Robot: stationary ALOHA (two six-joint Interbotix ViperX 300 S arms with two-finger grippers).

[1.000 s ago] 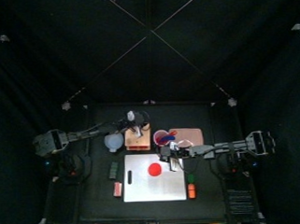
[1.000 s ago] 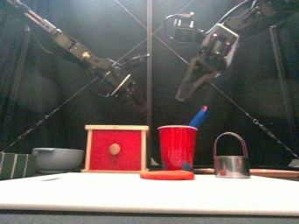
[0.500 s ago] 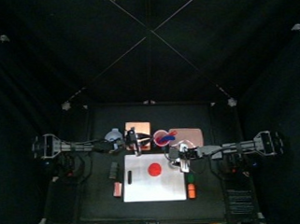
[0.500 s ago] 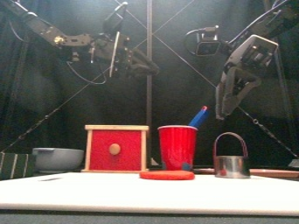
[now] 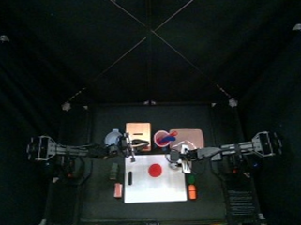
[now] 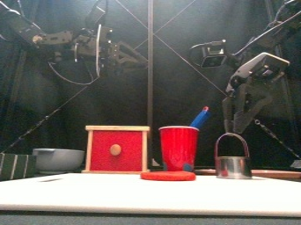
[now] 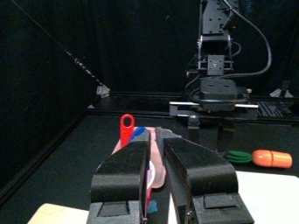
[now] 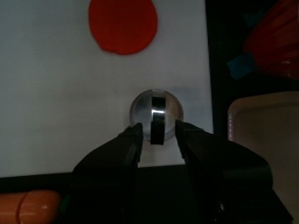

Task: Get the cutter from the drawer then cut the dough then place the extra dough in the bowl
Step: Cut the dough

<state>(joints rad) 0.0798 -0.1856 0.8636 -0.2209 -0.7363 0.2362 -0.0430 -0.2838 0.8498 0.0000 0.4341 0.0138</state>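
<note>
The metal cutter (image 6: 233,159) stands upright on the white cutting board (image 6: 118,195), to the right of the flat red dough disc (image 6: 168,175). My right gripper (image 6: 240,121) hangs open just above its wire handle, not touching it. In the right wrist view the cutter (image 8: 156,111) shows in the gap between the jaws, with the dough (image 8: 122,23) farther off on the board (image 8: 70,105). My left gripper (image 6: 99,42) is high up at the left, open and holding nothing. The wooden box with the red drawer front (image 6: 118,149) stands behind the board.
A blue-grey bowl (image 6: 59,159) sits left of the box. The red cup (image 6: 179,147) with toy knives stands behind the dough, and the pink tray (image 5: 187,136) lies at the back right. An orange toy carrot lies at the board's right edge.
My right gripper has come down and to the right over the cutter, and its jaws have opened. The left arm has risen and drawn back to the left.
</note>
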